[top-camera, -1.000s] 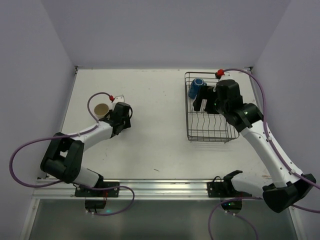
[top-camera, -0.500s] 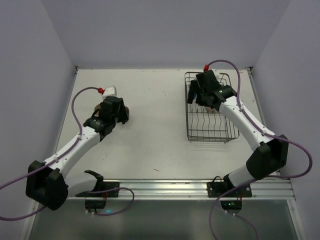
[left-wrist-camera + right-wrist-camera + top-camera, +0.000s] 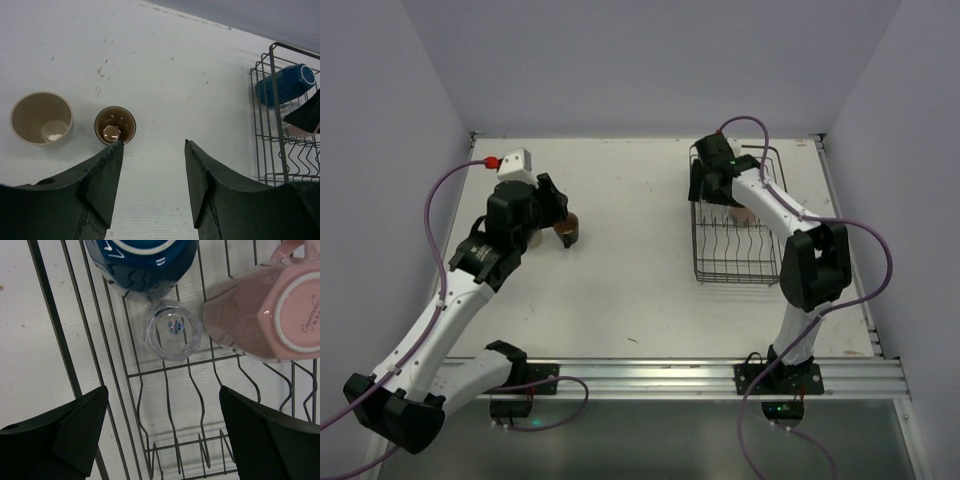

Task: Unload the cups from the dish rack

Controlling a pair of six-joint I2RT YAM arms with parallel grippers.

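1. Left end effector (image 3: 152, 150): partly open, empty. Dark brown mug (image 3: 115, 125) is just by its left finger, cream-beige mug (image 3: 41, 117) at 9 o'clock of it, both on worktop (image 3: 165, 60). A low swing could tip the brown one.
2. Right end effector (image 3: 162, 395): wide open, empty, over dish rack (image 3: 740, 262). Clear glass (image 3: 173, 330) has blue mug (image 3: 145, 260) at 12 and pale pink cup (image 3: 260, 315) at 3. Fingers may knock neighbours or snag wires.

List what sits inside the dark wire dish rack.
The dish rack holds a blue mug on its side, a small clear glass and a pale pink cup. From overhead the right arm mostly covers them.
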